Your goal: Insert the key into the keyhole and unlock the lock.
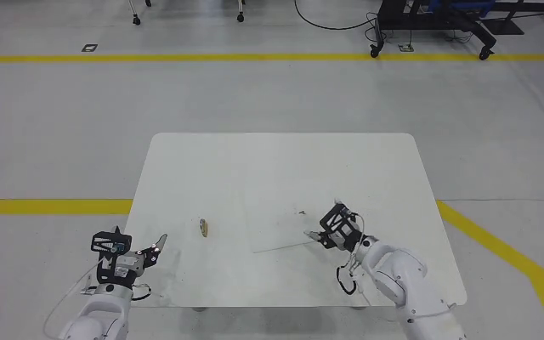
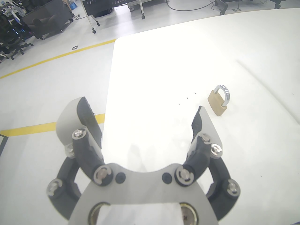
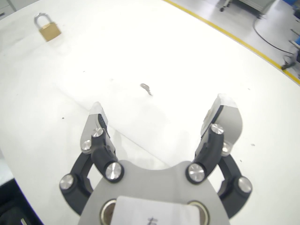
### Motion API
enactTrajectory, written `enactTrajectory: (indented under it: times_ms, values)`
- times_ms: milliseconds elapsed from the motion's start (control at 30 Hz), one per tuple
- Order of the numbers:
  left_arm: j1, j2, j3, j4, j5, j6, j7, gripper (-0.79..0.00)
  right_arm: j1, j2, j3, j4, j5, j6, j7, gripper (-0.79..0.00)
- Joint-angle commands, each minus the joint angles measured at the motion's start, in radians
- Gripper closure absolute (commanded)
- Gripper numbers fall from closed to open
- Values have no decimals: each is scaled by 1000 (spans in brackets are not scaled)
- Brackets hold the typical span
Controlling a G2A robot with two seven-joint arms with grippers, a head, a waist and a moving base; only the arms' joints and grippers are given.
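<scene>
A small brass padlock (image 1: 204, 227) with a silver shackle lies on the white table (image 1: 280, 170), left of centre; it also shows as the padlock (image 2: 218, 101) and the padlock (image 3: 48, 29). A small silver key (image 3: 146, 88) lies flat on the table, seen as a tiny key (image 1: 301, 212) near the middle. My left gripper (image 1: 155, 245) hangs open at the table's front left edge, short of the padlock, as the left gripper (image 2: 143, 115). My right gripper (image 1: 325, 225) stands open just right of the key, as the right gripper (image 3: 161, 108), with nothing in it.
A faint seam (image 1: 280, 248) runs across the table's front half. Yellow floor lines (image 1: 255, 58) run behind and beside the table. Wheeled carts and cables (image 1: 425, 30) stand far back.
</scene>
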Motion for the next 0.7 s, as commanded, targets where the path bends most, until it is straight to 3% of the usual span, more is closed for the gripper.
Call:
enactTrajectory:
  times_ms: [0,167,300,367,667]
  values:
    - [0,0,0,0,0,0,0,-785,54,-2,-26,46,11,-67,30,-357]
    - [0,0,0,0,0,0,0,-785,166,-11,-88,143,14,-127,110,-379]
    - [0,0,0,0,0,0,0,-785,226,-19,-129,193,-25,-95,143,-453]
    - [0,0,0,0,0,0,0,-785,252,-24,-155,217,-31,-97,150,-391]
    - [0,0,0,0,0,0,0,-785,351,-45,-225,320,-5,-100,187,-360]
